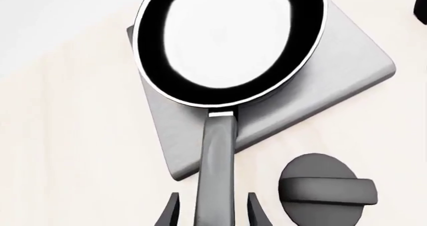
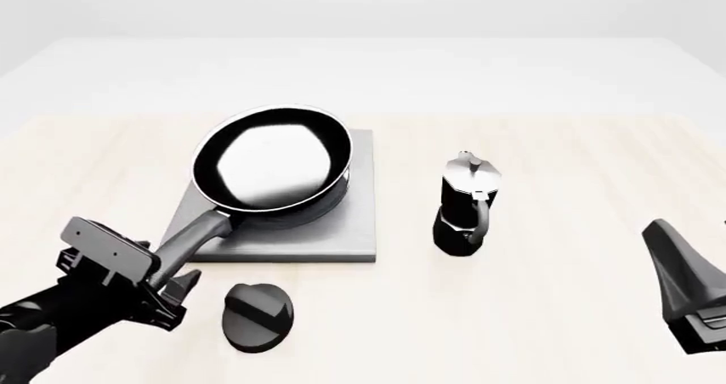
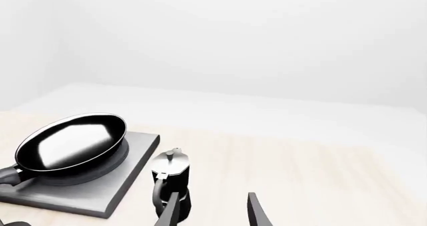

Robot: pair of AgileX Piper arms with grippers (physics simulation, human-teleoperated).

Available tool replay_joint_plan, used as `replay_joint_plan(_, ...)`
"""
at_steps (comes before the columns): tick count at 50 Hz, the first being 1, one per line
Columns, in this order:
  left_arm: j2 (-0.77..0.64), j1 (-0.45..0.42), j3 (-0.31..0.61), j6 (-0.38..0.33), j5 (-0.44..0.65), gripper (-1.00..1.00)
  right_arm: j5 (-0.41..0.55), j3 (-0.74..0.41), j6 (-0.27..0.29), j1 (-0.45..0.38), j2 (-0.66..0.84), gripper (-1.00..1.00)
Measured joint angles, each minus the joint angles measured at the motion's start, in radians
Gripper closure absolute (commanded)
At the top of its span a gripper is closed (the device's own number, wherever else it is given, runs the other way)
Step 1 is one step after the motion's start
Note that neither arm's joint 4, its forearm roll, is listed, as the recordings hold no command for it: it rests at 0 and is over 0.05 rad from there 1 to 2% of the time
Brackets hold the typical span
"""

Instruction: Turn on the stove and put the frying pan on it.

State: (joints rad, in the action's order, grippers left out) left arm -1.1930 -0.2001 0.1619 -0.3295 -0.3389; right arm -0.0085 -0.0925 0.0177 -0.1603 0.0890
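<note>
Left gripper [image 2: 170,286] fingers spread beside frying pan [image 2: 272,165] handle, pan on stove [image 2: 340,231]; right gripper [image 3: 212,210] spread

Both arms look matte black, with thin tapered end effector fingers [image 1: 172,211], apparently unmarked.

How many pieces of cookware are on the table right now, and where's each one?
2. The frying pan sits on the stove, its handle between the left gripper jaws. The moka pot stands on the table right of the stove. No other cookware shows in any view.
</note>
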Motion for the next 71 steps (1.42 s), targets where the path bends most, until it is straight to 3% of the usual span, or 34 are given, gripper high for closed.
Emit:
replay_joint_plan(15, 0.05, -0.006, 0.014, 0.003, 0.043, -1.0, 0.011, -0.008, 0.001, -0.001, -0.008, -1.0)
replay_joint_plan(45, 0.35, -0.036, 0.14, 0.019, 0.352, -1.0, 0.044, -0.032, 0.003, -0.003, -0.029, -1.0)
replay_joint_plan(71, 0.619, -0.056, 0.264, 0.081, 0.617, -1.0, 0.059, -0.041, -0.001, -0.006, -0.045, -1.0)
